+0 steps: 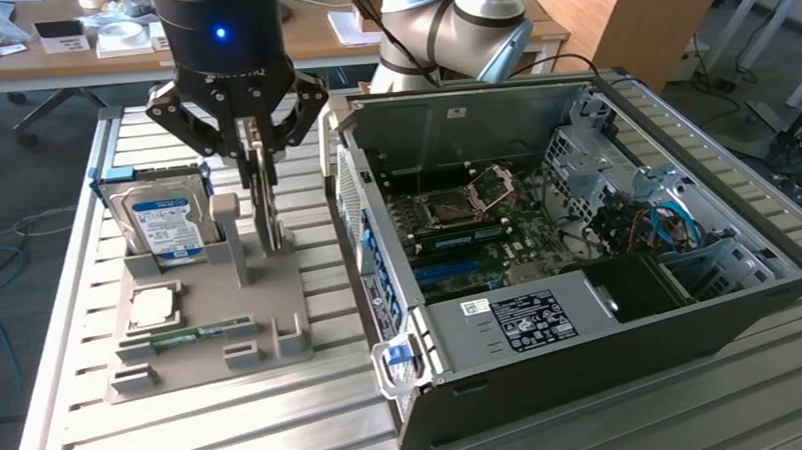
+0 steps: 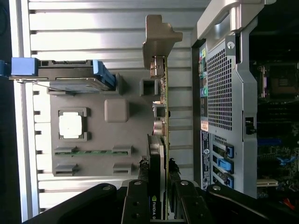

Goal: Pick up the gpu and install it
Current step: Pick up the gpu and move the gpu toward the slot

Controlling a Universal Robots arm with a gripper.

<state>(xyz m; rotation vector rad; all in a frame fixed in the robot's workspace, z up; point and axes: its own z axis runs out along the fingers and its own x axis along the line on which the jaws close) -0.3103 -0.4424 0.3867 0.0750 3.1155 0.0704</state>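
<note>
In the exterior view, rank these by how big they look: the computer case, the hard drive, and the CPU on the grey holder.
Largest to smallest:
1. computer case
2. hard drive
3. CPU
The gaps are clear; nearness doesn't change the order.

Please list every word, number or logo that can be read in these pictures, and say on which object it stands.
No text reads with certainty.
Blue-white label on the upright silver hard drive: print too small.
Black label on the grey metal power supply box: white print blurred.
Small white sticker beside it: unreadable.
Greenish mark on the black cooler of the green gpu card: too small.
</note>
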